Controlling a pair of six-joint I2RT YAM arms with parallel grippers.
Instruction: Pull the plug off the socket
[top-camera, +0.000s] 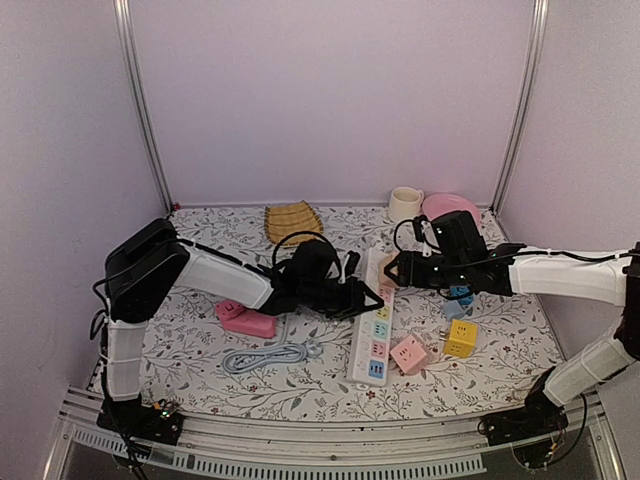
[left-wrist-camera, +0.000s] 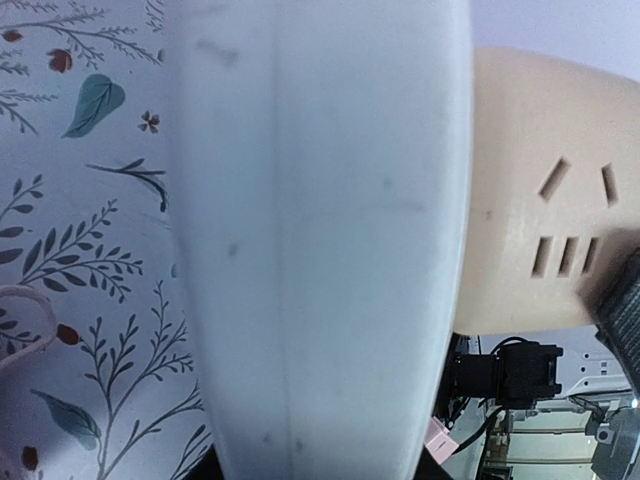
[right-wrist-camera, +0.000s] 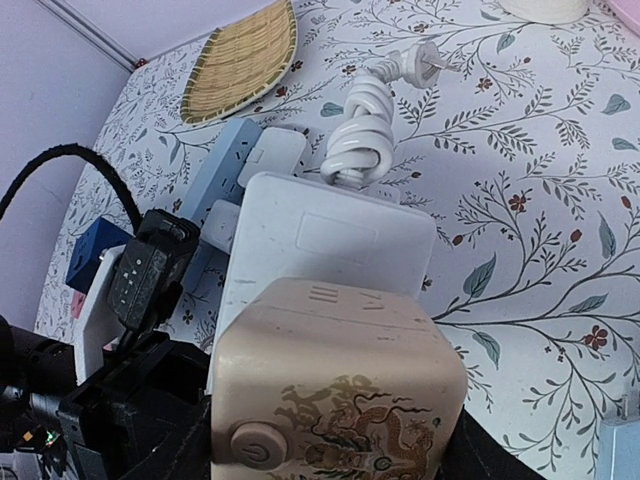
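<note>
The socket (top-camera: 371, 335) is a long white strip with pastel outlet panels, lying lengthwise in mid-table. The plug (top-camera: 388, 266) is a beige cube with a dragon print and a power button, sitting against the strip's far end. It fills the lower right wrist view (right-wrist-camera: 340, 400), with the strip's white body (right-wrist-camera: 330, 230) behind it. My right gripper (top-camera: 393, 268) is shut on the cube from the right. My left gripper (top-camera: 352, 291) is clamped across the strip from the left. The strip (left-wrist-camera: 320, 240) fills the left wrist view, with the cube (left-wrist-camera: 540, 200) to its right.
Pink (top-camera: 409, 354), yellow (top-camera: 460, 339) and blue (top-camera: 459, 296) cube adapters lie right of the strip. A pink block (top-camera: 246, 319) and a grey-blue cable (top-camera: 270, 355) lie to the left. A woven tray (top-camera: 292, 222), a mug (top-camera: 404, 204) and a pink plate (top-camera: 450, 208) stand at the back.
</note>
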